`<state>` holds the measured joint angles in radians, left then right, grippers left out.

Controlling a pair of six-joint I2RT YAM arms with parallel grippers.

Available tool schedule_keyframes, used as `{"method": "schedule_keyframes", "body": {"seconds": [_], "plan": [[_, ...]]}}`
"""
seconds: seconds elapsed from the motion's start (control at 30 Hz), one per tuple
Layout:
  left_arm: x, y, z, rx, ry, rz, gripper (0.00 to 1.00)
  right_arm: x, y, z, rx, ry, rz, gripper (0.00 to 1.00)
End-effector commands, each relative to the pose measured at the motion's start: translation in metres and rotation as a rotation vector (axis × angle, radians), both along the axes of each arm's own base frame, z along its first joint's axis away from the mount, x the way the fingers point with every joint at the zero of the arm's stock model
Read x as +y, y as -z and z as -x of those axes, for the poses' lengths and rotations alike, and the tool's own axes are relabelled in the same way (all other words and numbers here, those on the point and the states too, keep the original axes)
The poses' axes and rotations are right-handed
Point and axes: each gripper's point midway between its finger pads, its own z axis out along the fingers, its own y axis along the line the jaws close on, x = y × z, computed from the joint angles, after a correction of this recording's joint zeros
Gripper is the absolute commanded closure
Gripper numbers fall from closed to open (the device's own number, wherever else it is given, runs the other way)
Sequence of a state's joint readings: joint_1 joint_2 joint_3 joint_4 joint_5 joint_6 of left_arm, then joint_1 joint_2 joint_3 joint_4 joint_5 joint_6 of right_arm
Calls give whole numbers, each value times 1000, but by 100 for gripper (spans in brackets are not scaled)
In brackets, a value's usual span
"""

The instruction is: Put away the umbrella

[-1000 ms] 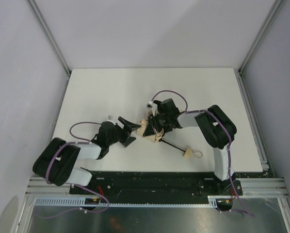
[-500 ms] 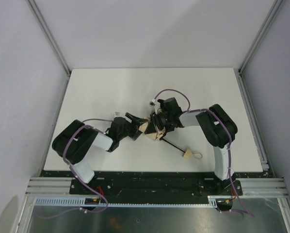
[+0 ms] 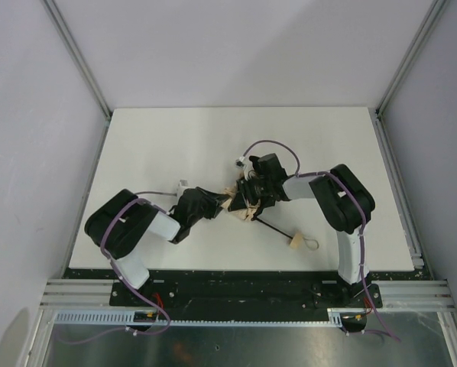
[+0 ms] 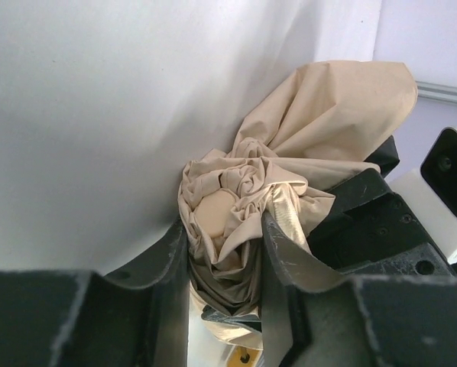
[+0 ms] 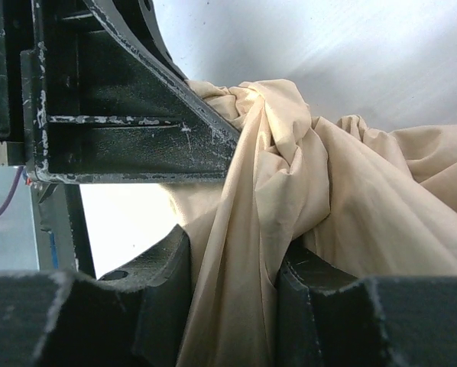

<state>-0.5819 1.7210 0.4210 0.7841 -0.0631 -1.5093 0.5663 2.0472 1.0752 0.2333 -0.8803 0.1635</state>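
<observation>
You're bundling the canopy: the umbrella [image 3: 234, 202] lies at the middle of the table [image 3: 175, 138], with its handle [image 3: 296, 242] near-right. Your left gripper [image 4: 225, 260] and right gripper [image 5: 232, 306] both pinch its beige fabric. The next move likely calls for gathering the cloth tighter without either grip slipping.

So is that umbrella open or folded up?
Folded: the umbrella is a crumpled wad of fabric, pinched by the left tool and right tool.

We see a white bench [image 3: 175, 145] inside a booth, with pale grey-lilac walls [image 3: 30, 115] on three sides. Slanted aluminium posts [image 3: 76, 57] stand at the two far corners. Along the near edge lie a black plate [image 3: 236, 284] and a slotted metal rail [image 3: 244, 320]. The light is soft and even
</observation>
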Motion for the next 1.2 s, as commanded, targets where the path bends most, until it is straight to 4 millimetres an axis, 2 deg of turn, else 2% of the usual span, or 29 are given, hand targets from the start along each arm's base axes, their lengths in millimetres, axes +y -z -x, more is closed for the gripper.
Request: {"method": "schedule_keyframes", "body": {"seconds": [0.0, 0.13, 0.2, 0.3, 0.4, 0.5, 0.63, 0.73, 0.87, 1.0, 1.17], "plan": [[60, 72, 27, 126, -30, -379, 88, -25, 34, 46, 142, -8, 190, 71], [64, 70, 31, 119, -8, -418, 94, -37, 12, 29, 68, 73, 262, 50], [66, 69, 33, 120, 0, -434, 99, -42, -4, 21, 19, 100, 284, 43], [67, 62, 35, 117, 8, -440, 100, -48, -34, 7, -73, 152, 309, 35], [70, 57, 39, 134, 3, -450, 100, -59, -68, -5, -187, 216, 337, 31], [75, 53, 42, 189, -4, -483, 100, -69, -97, -7, -342, 264, 392, 30], [73, 52, 51, 283, 36, -512, 100, -53, -117, 11, -619, 257, 436, 30], [68, 54, 60, 331, 64, -483, 100, -39, -121, 24, -785, 255, 432, 31], [64, 58, 71, 397, 108, -485, 100, -18, -111, 37, -947, 216, 411, 32], [63, 59, 76, 438, 119, -485, 100, -3, -88, 33, -1022, 188, 432, 34], [63, 57, 79, 454, 128, -480, 100, 8, -59, 18, -1099, 215, 494, 35]]}}
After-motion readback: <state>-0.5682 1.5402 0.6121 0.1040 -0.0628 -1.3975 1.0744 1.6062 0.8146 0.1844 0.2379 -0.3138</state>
